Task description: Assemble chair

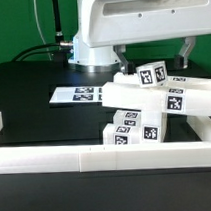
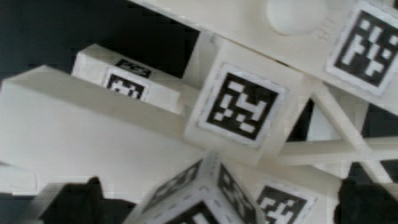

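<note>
Arm (image 1: 95, 34): I see the white body coming in from above, wrist turned downward | gripper (image 1: 154, 61): hand held level, broad white housing facing the exterior camera | jaws: spread wide apart | fingers (image 1: 124, 60): dark, pointing straight down | wrist view: both fingertips show dark and blurred.

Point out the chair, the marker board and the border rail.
chair (image 1: 133, 95), exterior view, on its tilted white panel.
marker board (image 1: 78, 94), exterior view, on its printed middle.
border rail (image 1: 56, 159), exterior view, on its front stretch.
</note>
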Action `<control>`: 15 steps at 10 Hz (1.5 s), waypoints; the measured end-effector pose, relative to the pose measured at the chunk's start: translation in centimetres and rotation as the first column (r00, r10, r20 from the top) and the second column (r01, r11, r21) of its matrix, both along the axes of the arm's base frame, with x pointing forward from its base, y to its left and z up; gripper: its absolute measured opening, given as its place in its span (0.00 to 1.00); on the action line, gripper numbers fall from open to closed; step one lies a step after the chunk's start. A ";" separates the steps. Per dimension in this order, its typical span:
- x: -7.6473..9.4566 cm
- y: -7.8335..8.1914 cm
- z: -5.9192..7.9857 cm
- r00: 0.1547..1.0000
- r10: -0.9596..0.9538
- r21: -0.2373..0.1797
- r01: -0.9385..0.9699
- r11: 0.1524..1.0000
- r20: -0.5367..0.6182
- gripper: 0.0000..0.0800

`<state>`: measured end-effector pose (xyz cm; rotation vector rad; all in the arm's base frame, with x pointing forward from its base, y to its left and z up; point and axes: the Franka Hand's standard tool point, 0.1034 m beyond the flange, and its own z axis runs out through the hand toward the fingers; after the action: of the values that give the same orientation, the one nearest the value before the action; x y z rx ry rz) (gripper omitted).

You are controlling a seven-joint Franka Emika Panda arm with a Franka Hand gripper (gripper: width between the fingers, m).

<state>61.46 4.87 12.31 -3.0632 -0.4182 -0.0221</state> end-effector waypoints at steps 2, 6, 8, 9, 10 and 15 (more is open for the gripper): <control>0.1 -0.3 0.1 0.977 0.212 -0.012 -0.212 0.977 0.016 0.81; 0.2 -0.8 0.2 0.912 0.411 -0.032 -0.410 0.912 0.018 0.81; 0.2 -1.0 0.1 0.905 0.425 -0.032 -0.425 0.905 0.018 0.48; 0.2 -1.1 0.1 0.905 0.425 -0.032 -0.425 0.905 0.017 0.48; 0.2 -1.1 0.1 0.905 0.425 -0.032 -0.424 0.905 0.017 0.35; 0.2 -0.8 0.1 0.981 0.191 -0.024 -0.191 0.981 0.009 0.35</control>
<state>61.64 4.05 12.40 -3.0314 -0.7162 -0.0268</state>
